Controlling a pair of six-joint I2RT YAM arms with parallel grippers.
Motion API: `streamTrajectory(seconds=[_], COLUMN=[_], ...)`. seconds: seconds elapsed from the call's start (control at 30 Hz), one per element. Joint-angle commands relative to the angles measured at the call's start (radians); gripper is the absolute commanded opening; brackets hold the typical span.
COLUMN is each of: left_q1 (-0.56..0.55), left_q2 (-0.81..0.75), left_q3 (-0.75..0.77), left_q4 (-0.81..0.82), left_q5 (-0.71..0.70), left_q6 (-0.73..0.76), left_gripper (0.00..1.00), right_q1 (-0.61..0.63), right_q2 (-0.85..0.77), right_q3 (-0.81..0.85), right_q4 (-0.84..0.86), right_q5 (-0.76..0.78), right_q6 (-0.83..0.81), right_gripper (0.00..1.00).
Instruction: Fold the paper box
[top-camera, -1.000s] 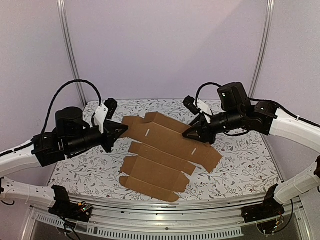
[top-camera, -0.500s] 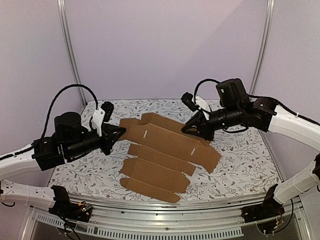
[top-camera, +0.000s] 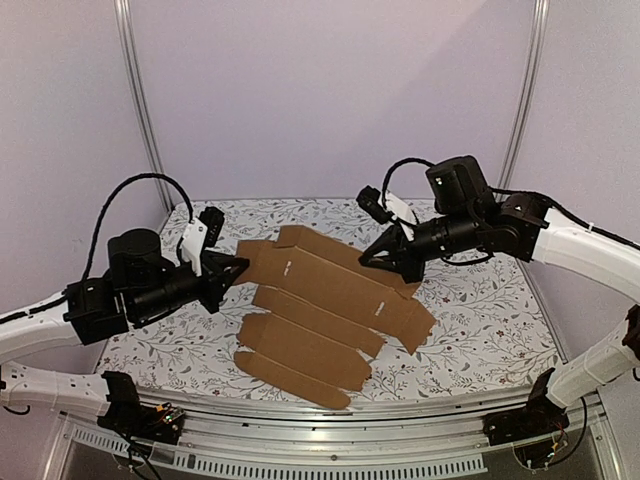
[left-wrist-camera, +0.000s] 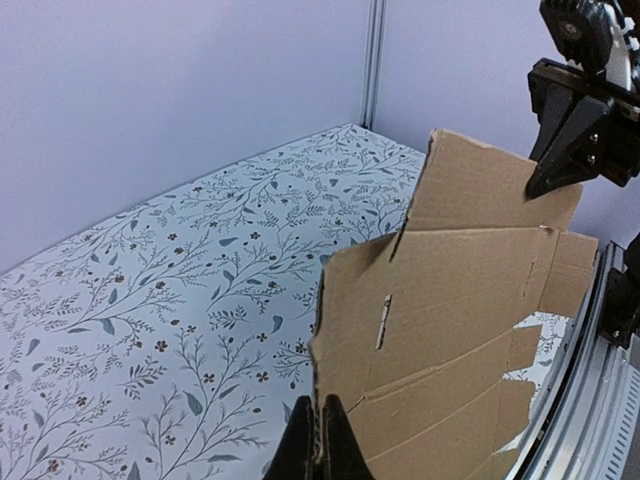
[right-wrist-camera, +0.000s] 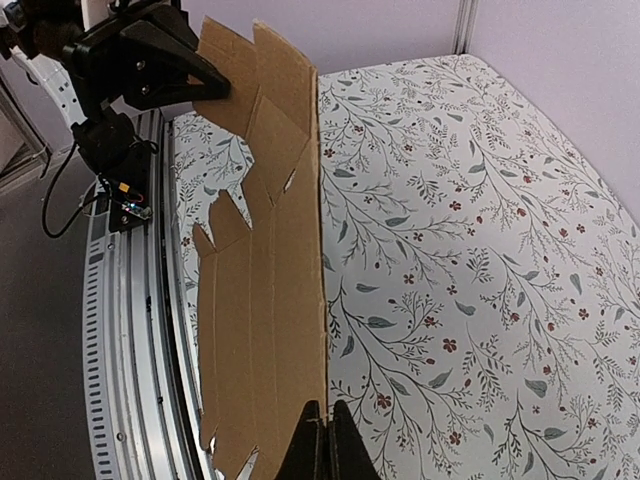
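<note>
The paper box (top-camera: 320, 300) is a flat brown cardboard sheet with flaps and slots, held off the floral table between both arms. My left gripper (top-camera: 240, 266) is shut on the sheet's left edge; the left wrist view shows its black fingertips (left-wrist-camera: 305, 440) pinching the paper box (left-wrist-camera: 460, 290). My right gripper (top-camera: 367, 258) is shut on the far right edge, and in the right wrist view its fingertips (right-wrist-camera: 343, 445) clamp the paper box (right-wrist-camera: 265, 300) at its long straight edge. The sheet's near half hangs toward the table's front.
The floral tablecloth (top-camera: 470, 330) covers the table. A metal rail (top-camera: 330, 420) runs along the near edge, with the arm bases at both front corners. Pale walls with upright posts (top-camera: 140, 100) close in the back and sides.
My right gripper has closed on the cardboard's far edge and shifted left and slightly up. The left gripper and the sheet have moved a little left; the sheet's near flaps hang lower.
</note>
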Motion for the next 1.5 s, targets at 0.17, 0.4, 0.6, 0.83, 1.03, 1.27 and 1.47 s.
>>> streamTrajectory(seconds=[0.17, 0.4, 0.6, 0.83, 1.03, 1.27, 1.47], left_q1=[0.017, 0.017, 0.017, 0.017, 0.017, 0.018, 0.026], left_q2=[-0.025, -0.057, -0.083, -0.07, -0.022, 0.062, 0.148], left_q3=[-0.031, -0.061, -0.067, -0.085, -0.111, -0.087, -0.023], left_q4=[0.015, -0.006, -0.043, -0.089, -0.02, 0.007, -0.004], left_q5=[-0.055, -0.143, -0.189, -0.224, -0.123, -0.09, -0.109], left_q6=[-0.048, -0.092, -0.11, -0.16, -0.218, -0.226, -0.231], left_gripper=[0.12, 0.41, 0.57, 0.61, 0.61, 0.61, 0.62], right_q1=[0.02, 0.021, 0.024, 0.025, 0.048, 0.096, 0.124], right_q2=[0.031, 0.084, 0.144, 0.204, 0.259, 0.278, 0.278], right_q3=[0.041, 0.08, 0.086, 0.084, 0.046, -0.071, -0.146], right_q4=[-0.082, -0.112, -0.089, -0.03, 0.062, 0.189, 0.265], right_q5=[0.092, 0.225, 0.259, 0.306, 0.371, 0.44, 0.482], right_q6=[-0.058, -0.142, -0.302, -0.427, -0.436, -0.476, -0.507], right_gripper=[0.0, 0.0, 0.0, 0.0, 0.0, 0.0, 0.0])
